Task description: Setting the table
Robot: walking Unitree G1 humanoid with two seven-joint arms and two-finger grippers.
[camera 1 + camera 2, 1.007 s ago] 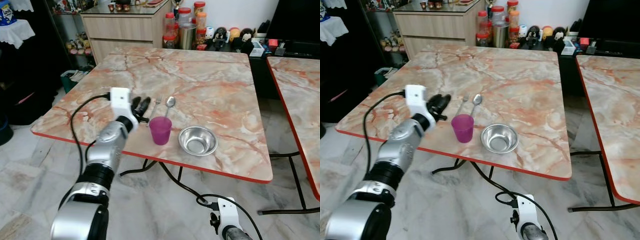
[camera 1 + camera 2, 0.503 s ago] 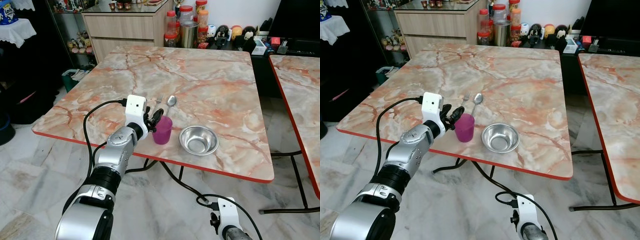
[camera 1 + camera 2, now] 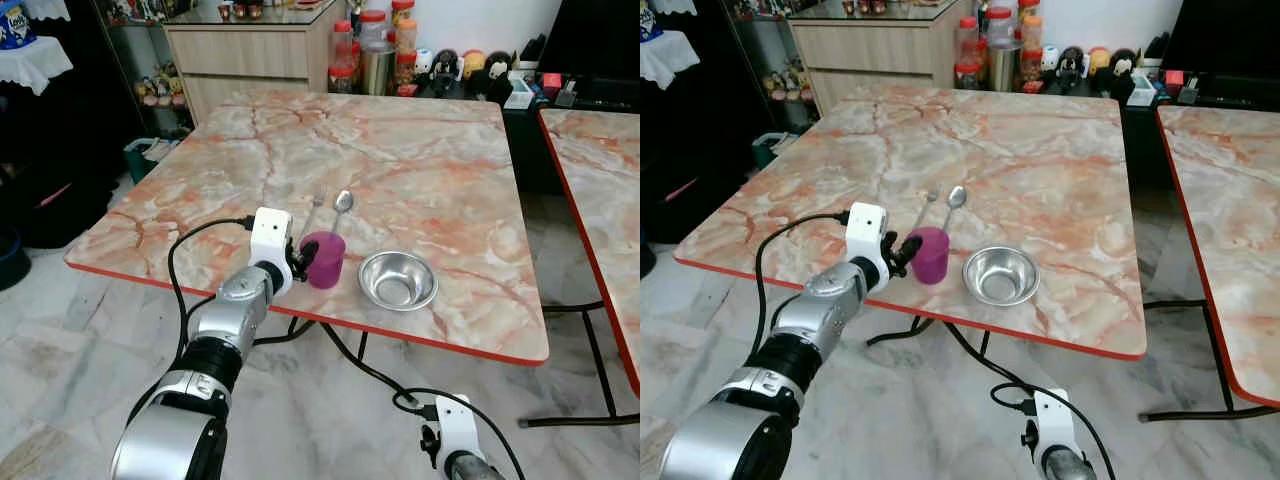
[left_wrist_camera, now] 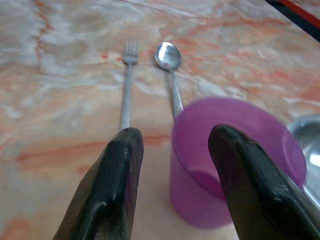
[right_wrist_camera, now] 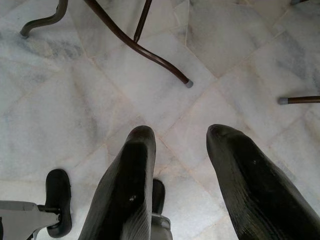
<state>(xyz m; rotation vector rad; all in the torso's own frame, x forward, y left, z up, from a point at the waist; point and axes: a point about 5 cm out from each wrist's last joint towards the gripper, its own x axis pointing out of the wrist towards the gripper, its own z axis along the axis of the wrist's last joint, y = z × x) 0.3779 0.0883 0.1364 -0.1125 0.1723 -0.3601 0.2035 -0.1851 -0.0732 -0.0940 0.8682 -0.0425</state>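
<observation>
Left end effector (image 4: 172, 150) at the cup (image 3: 323, 259), fingers spread, nothing gripped.
Cup stood near the worktop's (image 3: 420, 150) front edge, bowl (image 3: 397, 280) just beside it, fork (image 4: 126, 85) and spoon (image 4: 169, 65) lying side by side behind. One finger overlapped the cup rim; contact unclear. Right end effector (image 5: 180, 170) hung low over the floor, fingers apart, empty.

The left gripper (image 4: 172, 150) has its 2 fingers spread at the purple cup (image 3: 323, 259). The steel bowl (image 3: 397, 280) crowds its right; fork (image 4: 126, 85) and spoon (image 4: 170, 70) lie beyond.
</observation>
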